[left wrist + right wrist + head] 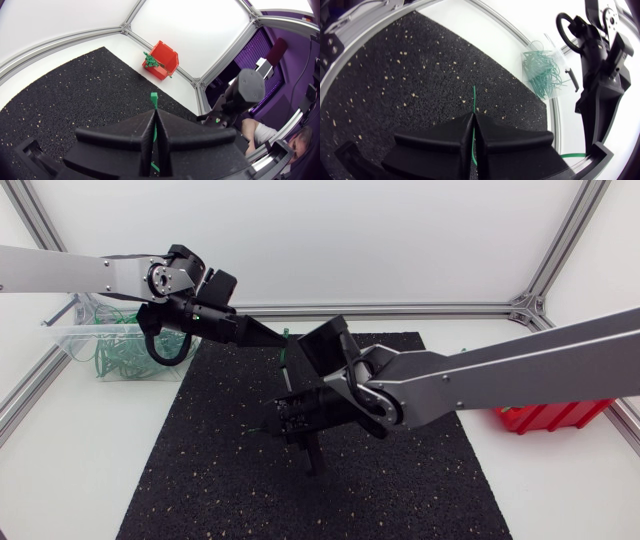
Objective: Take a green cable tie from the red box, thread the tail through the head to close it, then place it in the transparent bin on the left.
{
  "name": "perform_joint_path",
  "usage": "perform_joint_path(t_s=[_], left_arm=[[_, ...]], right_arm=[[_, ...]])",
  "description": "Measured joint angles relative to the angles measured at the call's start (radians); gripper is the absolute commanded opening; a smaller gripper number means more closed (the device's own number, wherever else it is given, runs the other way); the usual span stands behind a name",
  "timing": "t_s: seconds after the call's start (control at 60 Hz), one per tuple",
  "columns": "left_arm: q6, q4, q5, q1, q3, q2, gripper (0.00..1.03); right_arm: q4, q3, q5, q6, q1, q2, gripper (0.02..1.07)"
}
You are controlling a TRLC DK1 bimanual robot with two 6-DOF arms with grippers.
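Observation:
Above the black mat (210,470), my left gripper (277,335) is shut on the head end of a green cable tie (284,358). In the left wrist view the square head (154,96) pokes out past the closed fingertips (150,120). My right gripper (283,421) sits just below and in front of it, shut on the same tie's thin tail (474,100), which sticks out ahead of its fingers (462,131). The red box (164,59) (550,418) with green ties stands at the right. The transparent bin (95,340) (542,70), holding several closed ties, stands at the far left.
The black mat covers the table's middle, with white table (70,480) around it. An aluminium frame (400,308) runs along the back and side edges. The two arms nearly meet over the mat's far half.

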Motion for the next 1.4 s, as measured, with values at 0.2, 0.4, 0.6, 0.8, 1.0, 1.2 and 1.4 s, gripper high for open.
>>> perform_joint_path(t_s=[0.2,0.4,0.6,0.8,1.0,1.2,1.4], left_arm=[[0.007,0.023,0.0,0.001,-0.079,-0.078,0.03],[0.006,0.068,0.006,0.001,-0.151,-0.176,0.03],[-0.04,0.168,0.031,-0.007,-0.268,-0.333,0.03],[-0.194,0.396,0.06,-0.011,-0.436,-0.481,0.03],[-0.487,0.803,0.063,-0.048,-0.585,-0.549,0.03],[-0.745,1.109,0.05,-0.091,-0.667,-0.55,0.03],[-0.785,1.126,0.017,-0.122,-0.707,-0.55,0.03]], right_arm=[[-0.404,0.193,-0.213,0.183,-0.068,0.004,0.08],[-0.731,0.343,-0.427,0.342,-0.135,0.01,0.08],[-0.946,0.461,-0.531,0.533,-0.193,-0.005,0.08],[-0.988,0.47,-0.545,0.722,-0.217,-0.116,0.07],[-1.036,0.492,-0.516,0.775,-0.216,-0.201,0.07],[-1.107,0.494,-0.565,0.823,-0.221,-0.229,0.07],[-1.143,0.481,-0.682,0.966,-0.257,-0.241,0.07]])
